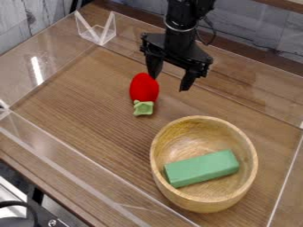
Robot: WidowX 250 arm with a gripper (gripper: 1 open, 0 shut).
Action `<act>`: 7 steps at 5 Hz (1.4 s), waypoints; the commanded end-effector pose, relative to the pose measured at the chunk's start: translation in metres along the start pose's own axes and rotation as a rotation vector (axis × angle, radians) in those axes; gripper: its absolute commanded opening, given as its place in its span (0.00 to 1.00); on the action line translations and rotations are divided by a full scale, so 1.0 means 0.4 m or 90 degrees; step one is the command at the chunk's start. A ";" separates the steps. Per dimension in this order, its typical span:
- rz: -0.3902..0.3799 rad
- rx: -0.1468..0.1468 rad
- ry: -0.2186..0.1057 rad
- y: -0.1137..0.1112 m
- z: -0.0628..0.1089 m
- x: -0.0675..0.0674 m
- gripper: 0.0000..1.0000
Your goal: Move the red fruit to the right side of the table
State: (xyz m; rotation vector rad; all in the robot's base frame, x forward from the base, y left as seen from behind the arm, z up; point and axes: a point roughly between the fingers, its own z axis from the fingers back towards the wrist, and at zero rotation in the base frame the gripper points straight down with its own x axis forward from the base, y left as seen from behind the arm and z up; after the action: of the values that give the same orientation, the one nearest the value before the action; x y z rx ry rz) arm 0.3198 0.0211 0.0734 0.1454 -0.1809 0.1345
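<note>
The red fruit (pixel 143 88), a small matte strawberry with a light green cap (pixel 143 108) pointing toward the front, lies on the brown wood-grain table (pixel 83 106) near its middle. My black gripper (pixel 169 77) hangs just behind and to the right of the fruit, its two fingers spread wide and pointing down. The left finger (pixel 151 68) stands close above the fruit's far edge, the right finger (pixel 187 82) further right. Nothing sits between the fingers.
A round light wooden bowl (pixel 204 129) holding a green rectangular block (pixel 203 168) stands at the front right. Low clear acrylic walls (pixel 35 62) border the tabletop, with a clear bracket (pixel 95 28) at the back left corner.
</note>
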 end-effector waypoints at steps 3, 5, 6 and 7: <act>-0.001 0.004 0.002 0.075 -0.098 -0.025 0.00; -0.034 0.002 -0.048 0.088 -0.038 -0.026 0.00; -0.052 -0.004 -0.078 0.065 0.012 -0.033 0.00; -0.076 -0.020 -0.098 0.013 0.039 -0.033 0.00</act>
State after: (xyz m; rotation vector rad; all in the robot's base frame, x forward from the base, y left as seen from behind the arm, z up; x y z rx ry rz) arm 0.2992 0.0191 0.0720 0.1320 -0.2763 -0.0135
